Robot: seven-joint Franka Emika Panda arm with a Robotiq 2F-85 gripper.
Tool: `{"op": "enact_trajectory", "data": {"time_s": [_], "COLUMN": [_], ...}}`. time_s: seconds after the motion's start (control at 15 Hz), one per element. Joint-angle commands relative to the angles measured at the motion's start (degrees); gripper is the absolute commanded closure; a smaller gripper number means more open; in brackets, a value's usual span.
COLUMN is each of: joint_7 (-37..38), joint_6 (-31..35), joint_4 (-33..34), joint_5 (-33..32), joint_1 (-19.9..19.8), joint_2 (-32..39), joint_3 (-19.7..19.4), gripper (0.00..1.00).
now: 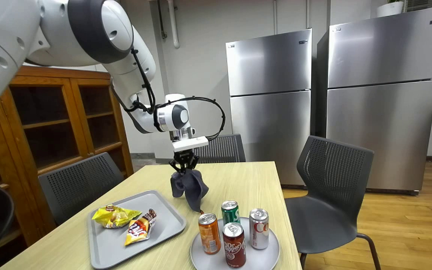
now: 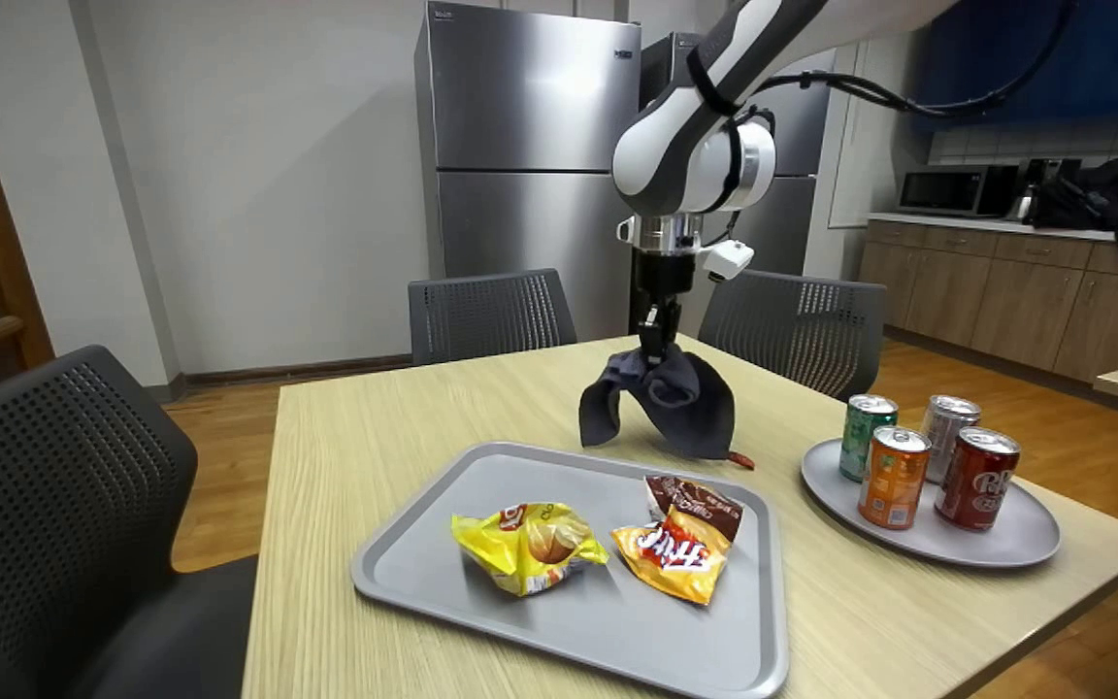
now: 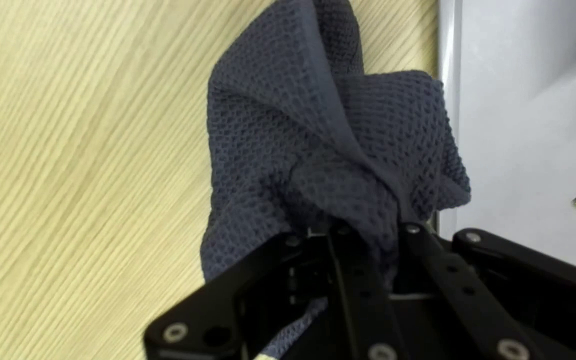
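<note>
My claw [image 1: 183, 168] is narrow, pinched on a dark cloth [image 1: 193, 187] and pointing down over the tabletop [image 1: 238, 183]. The wrist view shows a fold caught inside it; I seem to have the cloth by its bunched middle, which would be why loose flaps droop on both sides. Whether the lowest flap touches the wood, I cannot tell.

In an exterior view the cloth is between the far edge and the plate [image 1: 200, 258]. The plate lies near the right edge, the tray [image 1: 105, 247] near the left one. The tray's raised rim likely keeps the yellow bag [image 1: 114, 216] and the orange-and-brown bag [image 2: 700, 497] from sliding off; the plate seems to gather the orange can [image 1: 209, 234], green can [image 1: 231, 213], silver can [image 1: 259, 228] and dark red can [image 1: 234, 247], all upright.

My widest stretch of wood runs toward the far edge and its two corners. Away from that edge I am tight: the tray's corner is just beside the cloth, and the orange and green cans are near. A chair [image 1: 323, 215] stands beyond the right edge.
</note>
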Motion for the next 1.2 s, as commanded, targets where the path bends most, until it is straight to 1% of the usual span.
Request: {"op": "enact_trajectory", "data": {"time_s": [0.0, 0.47, 0.73, 0.8, 0.87, 0.93, 1.07, 1.13], "joint_7": [2.09, 4.16, 4.63, 4.66, 4.47, 4.75, 4.55, 4.14], "joint_6": [-2.45, -3.04, -3.36, -3.46, -3.74, -4.40, -3.97, -3.88], "joint_4": [7.13, 14.17, 14.51, 14.25, 13.72, 13.08, 11.13, 10.47], "joint_5": [0.41, 0.09, -0.22, -0.18, -0.11, -0.57, -0.48, -0.16], "joint_1": [0.07, 0.08, 0.09, 0.04, -0.09, 0.22, -0.01, -0.31], "joint_2": [5.23, 11.82, 12.37, 12.14, 11.57, 10.80, 9.00, 8.25], "joint_3": [-0.33, -0.80, -0.85, -0.78, -0.61, -0.95, -0.72, -0.35], "gripper": [0.97, 0.97, 0.97, 0.94, 0.63, 0.62, 0.48, 0.40]}}
